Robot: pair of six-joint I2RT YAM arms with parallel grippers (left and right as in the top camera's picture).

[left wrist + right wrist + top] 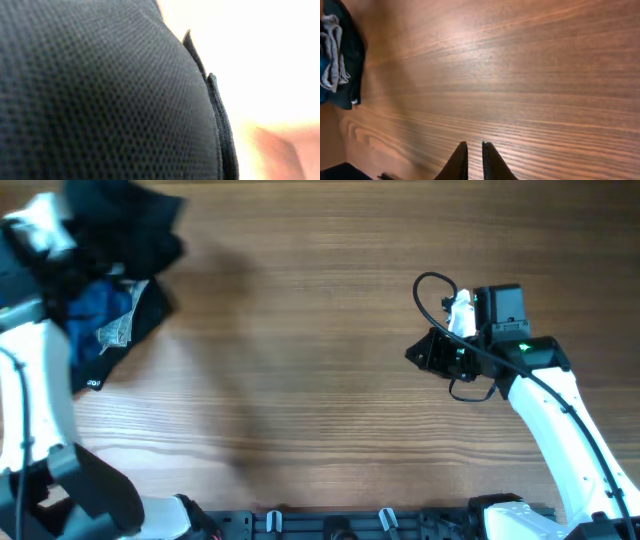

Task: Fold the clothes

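The right gripper, its fingers almost together with only a slit between them and nothing held, hangs over the wooden table, right of centre in the overhead view. The clothes, a black, blue and grey heap, lie in the upper left corner. The left gripper is up in the air above them. Its camera shows only black mesh fabric, so its grip cannot be told.

White arm links with black joints, looping black cable, small green light, black tapered fingers
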